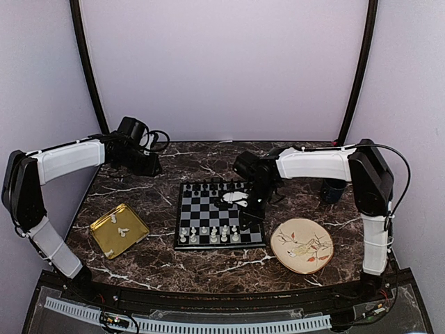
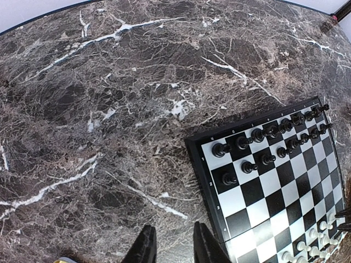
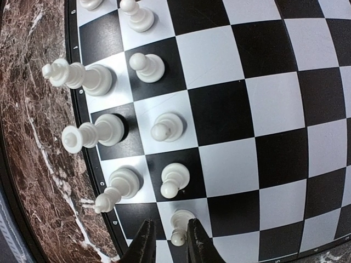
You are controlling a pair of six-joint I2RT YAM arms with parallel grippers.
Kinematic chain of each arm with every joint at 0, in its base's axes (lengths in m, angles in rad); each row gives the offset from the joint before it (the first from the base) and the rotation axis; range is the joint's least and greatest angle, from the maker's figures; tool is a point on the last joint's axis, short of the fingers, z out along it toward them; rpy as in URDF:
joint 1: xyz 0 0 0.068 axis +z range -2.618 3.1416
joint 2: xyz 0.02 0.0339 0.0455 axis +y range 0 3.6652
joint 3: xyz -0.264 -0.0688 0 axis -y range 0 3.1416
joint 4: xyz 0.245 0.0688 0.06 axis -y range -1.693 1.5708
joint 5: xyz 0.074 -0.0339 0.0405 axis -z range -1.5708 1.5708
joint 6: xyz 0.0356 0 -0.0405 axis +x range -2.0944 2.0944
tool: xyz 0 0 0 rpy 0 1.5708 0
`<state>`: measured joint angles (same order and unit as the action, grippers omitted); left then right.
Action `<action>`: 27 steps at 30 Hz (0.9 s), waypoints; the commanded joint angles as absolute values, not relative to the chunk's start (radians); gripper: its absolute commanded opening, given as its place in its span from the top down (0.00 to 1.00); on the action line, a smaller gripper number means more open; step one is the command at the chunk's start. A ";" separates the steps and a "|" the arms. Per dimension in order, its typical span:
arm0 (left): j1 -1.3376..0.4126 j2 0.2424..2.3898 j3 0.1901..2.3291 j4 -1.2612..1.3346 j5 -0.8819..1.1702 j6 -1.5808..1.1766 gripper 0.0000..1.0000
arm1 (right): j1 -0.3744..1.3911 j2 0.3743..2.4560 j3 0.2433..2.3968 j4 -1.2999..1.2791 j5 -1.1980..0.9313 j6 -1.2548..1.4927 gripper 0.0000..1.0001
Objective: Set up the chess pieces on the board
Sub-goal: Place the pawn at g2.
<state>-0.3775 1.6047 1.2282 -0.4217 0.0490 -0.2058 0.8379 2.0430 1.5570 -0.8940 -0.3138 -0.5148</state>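
The right claw hangs low over the board, its fingers narrowly parted around the head of a white pawn; it is unclear whether they pinch it. Beyond the tips, more white chess pieces stand in two rows. The left claw hangs slightly spread and holds nothing above the marble bench, with the board to its right.

Dark brown white-veined marble table against plain pale lilac walls, black corner poles.
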 commanded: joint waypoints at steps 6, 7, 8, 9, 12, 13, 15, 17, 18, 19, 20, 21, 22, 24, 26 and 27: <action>-0.373 1.611 1.261 -0.460 0.035 -0.209 0.74 | 0.842 2.032 1.558 -0.903 -0.304 -0.511 0.78; -0.372 1.611 1.264 -0.468 0.018 -0.216 0.74 | 0.839 2.029 1.563 -0.902 -0.300 -0.510 0.78; -0.370 1.610 1.267 -0.471 0.007 -0.221 0.74 | 0.834 2.027 1.572 -0.904 -0.299 -0.511 0.78; -0.367 1.605 1.267 -0.470 0.003 -0.222 0.74 | 0.828 2.023 1.588 -0.918 -0.310 -0.517 0.77; -0.352 1.583 1.260 -0.467 -0.017 -0.225 0.74 | 0.805 1.991 1.628 -0.959 -0.375 -0.549 0.72; -0.353 1.576 1.261 -0.475 -0.034 -0.224 0.74 | 0.796 1.975 1.636 -0.966 -0.391 -0.554 0.70; -0.350 1.569 1.276 -0.514 -0.071 -0.241 0.72 | 0.782 1.948 1.649 -0.983 -0.418 -0.564 0.66; -0.349 1.563 1.298 -0.572 -0.104 -0.266 0.70 | 0.768 1.921 1.655 -0.988 -0.436 -0.566 0.65; -0.348 1.559 1.298 -0.606 -0.118 -0.284 0.69 | 0.759 1.908 1.650 -0.985 -0.440 -0.564 0.64; -0.346 1.552 1.290 -0.635 -0.127 -0.293 0.68 | 0.753 1.893 1.643 -0.980 -0.442 -0.562 0.65; -0.342 1.543 1.274 -0.663 -0.130 -0.310 0.68 | 0.745 1.875 1.630 -0.968 -0.437 -0.554 0.64; -0.340 1.529 1.252 -0.688 -0.130 -0.324 0.68 | 0.736 1.856 1.612 -0.949 -0.418 -0.543 0.65; -0.338 1.513 1.226 -0.711 -0.130 -0.338 0.68 | 0.724 1.837 1.594 -0.929 -0.400 -0.534 0.65; -0.336 1.475 1.170 -0.756 -0.135 -0.371 0.68 | 0.701 1.802 1.554 -0.899 -0.384 -0.529 0.65; -0.333 1.435 1.121 -0.799 -0.139 -0.407 0.70 | 0.667 1.771 1.505 -0.864 -0.392 -0.524 0.65; -0.333 1.416 1.102 -0.822 -0.137 -0.423 0.71 | 0.651 1.751 1.479 -0.841 -0.401 -0.522 0.65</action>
<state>-0.3420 1.5066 1.1786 -0.6609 -0.1131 -0.3370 0.7055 1.8053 1.5635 -0.9123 -0.3962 -0.5385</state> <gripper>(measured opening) 0.306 0.351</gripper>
